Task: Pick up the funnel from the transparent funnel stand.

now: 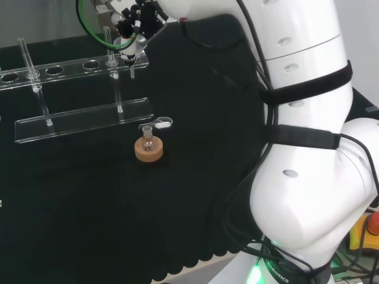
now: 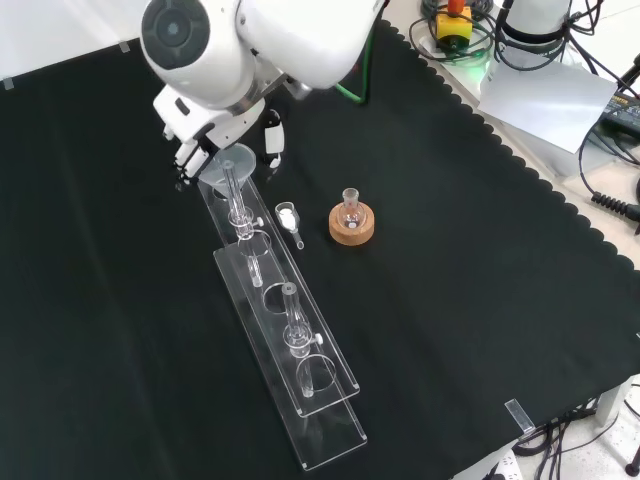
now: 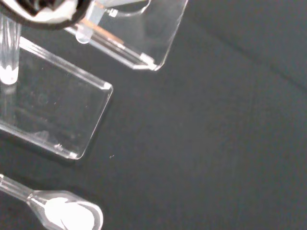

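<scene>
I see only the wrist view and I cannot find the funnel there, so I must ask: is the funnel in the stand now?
Observer: Yes. In the front view the funnel sits in the end hole of the transparent stand, at the end nearest the arm.
Operator: And where is the hand?
Observer: The hand is at the funnel's rim, on its left in the front view. I cannot tell whether it grips.
Operator: Is anything near that I could hit?
Observer: A small flask on a cork ring stands right of the stand in the front view, apart from it.
</scene>
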You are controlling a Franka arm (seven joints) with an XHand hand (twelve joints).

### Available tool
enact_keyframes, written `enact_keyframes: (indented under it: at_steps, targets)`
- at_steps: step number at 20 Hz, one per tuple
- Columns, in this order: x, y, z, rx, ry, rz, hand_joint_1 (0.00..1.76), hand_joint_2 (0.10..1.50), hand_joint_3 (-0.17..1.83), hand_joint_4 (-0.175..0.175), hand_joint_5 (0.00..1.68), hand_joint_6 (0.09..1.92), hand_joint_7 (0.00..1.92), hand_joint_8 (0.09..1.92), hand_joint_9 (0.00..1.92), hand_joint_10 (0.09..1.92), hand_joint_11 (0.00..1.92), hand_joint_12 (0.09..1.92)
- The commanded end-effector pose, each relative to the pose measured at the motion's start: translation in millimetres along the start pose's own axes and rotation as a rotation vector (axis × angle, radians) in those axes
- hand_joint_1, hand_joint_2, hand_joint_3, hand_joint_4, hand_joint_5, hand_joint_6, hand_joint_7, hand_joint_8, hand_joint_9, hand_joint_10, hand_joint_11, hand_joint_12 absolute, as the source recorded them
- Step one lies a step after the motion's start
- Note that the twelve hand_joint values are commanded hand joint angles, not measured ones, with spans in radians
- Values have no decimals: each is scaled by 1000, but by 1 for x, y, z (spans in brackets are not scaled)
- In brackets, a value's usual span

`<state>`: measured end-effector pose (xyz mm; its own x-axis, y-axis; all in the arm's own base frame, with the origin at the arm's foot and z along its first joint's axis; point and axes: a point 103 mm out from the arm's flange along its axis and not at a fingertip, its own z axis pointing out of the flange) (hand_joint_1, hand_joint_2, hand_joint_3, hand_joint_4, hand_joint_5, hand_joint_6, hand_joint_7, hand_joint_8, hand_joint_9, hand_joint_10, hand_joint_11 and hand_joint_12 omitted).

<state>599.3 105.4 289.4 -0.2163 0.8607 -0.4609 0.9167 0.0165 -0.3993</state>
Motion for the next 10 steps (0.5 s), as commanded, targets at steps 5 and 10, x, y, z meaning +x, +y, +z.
enact_keyframes:
  at_steps: [5,10]
  targets:
    - [-25,-31,-38,-10,-55,57,849,703,626,-24,667,564,699,651,1073,418,706,1246]
    - [-34,-55,-45,-2,-59,79,852,702,627,-29,627,560,693,652,1120,437,707,1246]
